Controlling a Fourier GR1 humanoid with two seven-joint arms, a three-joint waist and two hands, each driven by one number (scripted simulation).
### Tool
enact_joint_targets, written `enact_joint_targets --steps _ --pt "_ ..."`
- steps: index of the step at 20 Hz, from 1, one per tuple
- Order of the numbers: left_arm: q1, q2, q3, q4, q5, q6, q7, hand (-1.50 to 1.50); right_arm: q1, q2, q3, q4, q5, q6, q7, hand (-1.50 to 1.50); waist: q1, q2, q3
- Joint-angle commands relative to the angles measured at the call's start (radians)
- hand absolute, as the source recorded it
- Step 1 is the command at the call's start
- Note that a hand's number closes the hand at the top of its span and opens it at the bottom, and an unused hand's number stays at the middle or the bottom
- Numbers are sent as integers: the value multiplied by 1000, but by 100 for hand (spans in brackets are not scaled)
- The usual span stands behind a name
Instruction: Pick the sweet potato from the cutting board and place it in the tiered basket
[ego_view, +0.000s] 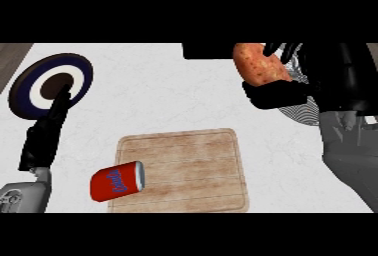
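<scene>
The orange sweet potato (260, 65) is held high at the upper right, with my right hand (295, 90) curled round it. Behind and below it shows the wire mesh of the tiered basket (304, 112), mostly hidden by the hand and forearm. The wooden cutting board (193, 165) lies in the lower middle of the white counter. My left hand (46, 132) rests open at the left, fingers pointing up toward a plate.
A red can (117, 181) lies on its side on the cutting board's lower left corner. A dark blue and white ringed plate (50, 85) sits at the upper left, its lower part overlapped by my left hand's fingers.
</scene>
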Motion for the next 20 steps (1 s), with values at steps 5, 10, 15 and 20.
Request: enact_joint_targets --steps 5,10,15,20 --pt "2 -36 -21 -3 -46 22 4 0 -9 -64 -106 203 21 95 -248 150 12 5 0" --pt "-19 -16 0 -11 -28 -3 33 0 -37 -124 -71 338 186 99 -276 150 19 6 0" --pt "-45 27 52 48 3 -49 -21 0 -62 -160 -99 501 271 78 -368 150 18 8 0" --pt "-43 -7 32 34 -12 -48 3 0 -68 -152 -178 641 266 65 -560 150 15 5 0"
